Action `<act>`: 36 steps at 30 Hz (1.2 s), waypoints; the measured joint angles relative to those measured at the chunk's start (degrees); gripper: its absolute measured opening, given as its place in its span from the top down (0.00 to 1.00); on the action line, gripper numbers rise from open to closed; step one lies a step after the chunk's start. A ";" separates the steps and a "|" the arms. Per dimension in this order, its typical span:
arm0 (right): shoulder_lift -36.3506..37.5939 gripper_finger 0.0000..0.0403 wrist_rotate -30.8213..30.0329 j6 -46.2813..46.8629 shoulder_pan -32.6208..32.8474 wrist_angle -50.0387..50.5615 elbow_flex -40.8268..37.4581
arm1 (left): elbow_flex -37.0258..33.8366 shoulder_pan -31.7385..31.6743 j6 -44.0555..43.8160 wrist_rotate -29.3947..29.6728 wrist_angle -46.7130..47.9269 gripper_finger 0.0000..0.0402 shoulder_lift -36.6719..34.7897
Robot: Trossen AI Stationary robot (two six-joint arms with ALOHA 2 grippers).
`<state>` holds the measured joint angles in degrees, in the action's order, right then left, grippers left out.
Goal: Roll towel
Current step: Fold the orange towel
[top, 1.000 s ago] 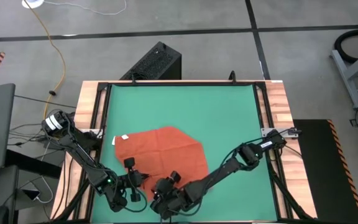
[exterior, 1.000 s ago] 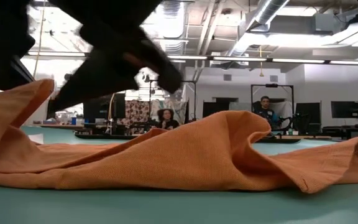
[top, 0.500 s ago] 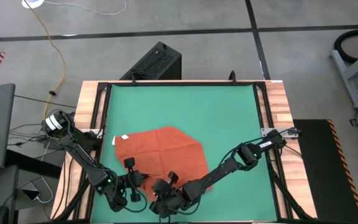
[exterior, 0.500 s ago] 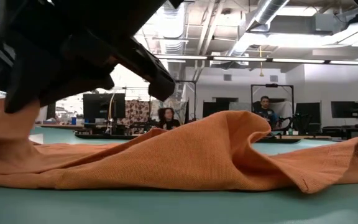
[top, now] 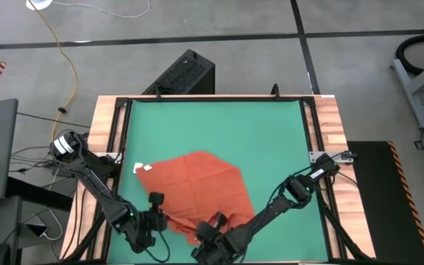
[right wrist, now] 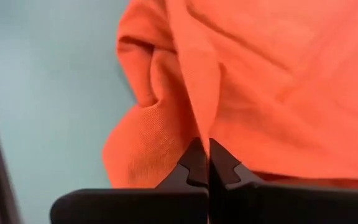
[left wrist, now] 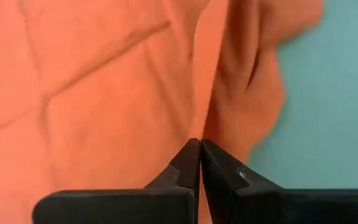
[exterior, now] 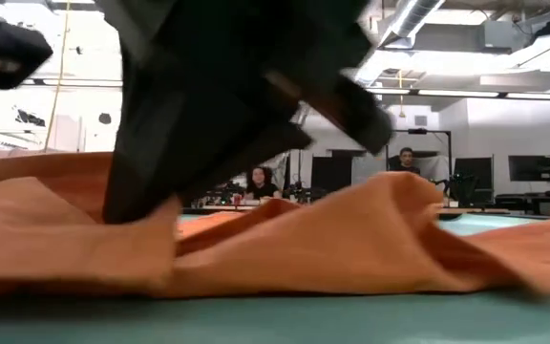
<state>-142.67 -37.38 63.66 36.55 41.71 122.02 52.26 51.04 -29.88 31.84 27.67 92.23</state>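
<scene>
Both grippers are pinched shut on the near edge of the towel (top: 197, 188), an orange-red cloth lying rumpled in the lower centre of the green mat (top: 219, 125) in the overhead view, its small white tag (top: 143, 168) showing at the cloth's left corner. Left gripper (top: 155, 202) sits at the lower left of the cloth and right gripper (top: 213, 223) at the lower middle; each wrist camera shows a thin fold of fabric running up from between that arm's closed fingers, the left gripper (left wrist: 200, 149) and the right gripper (right wrist: 207, 149) alike. From table height, the towel (exterior: 285, 244) rises in soft ridges beneath a dark blurred arm, with two people seated far back in the room. The step in hand appears to be pulling this near hem toward the near table edge to straighten the towel for the roll. Done well, the first turn of the roll likely calls for both arms carrying the hem at matching height and pace, up and over toward the top of the overhead frame, so the fold lands straight; the wrinkles in the middle could skew the roll unless the cloth is drawn taut between the two grips first
</scene>
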 joint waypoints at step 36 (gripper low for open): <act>0.07 0.99 8.64 5.29 6.58 8.76 0.02 | -7.70 -2.72 5.67 -8.26 18.06 0.50 -0.39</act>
<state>-142.60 -28.74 68.95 43.12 50.47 122.04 44.56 48.32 -24.22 23.58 45.72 91.83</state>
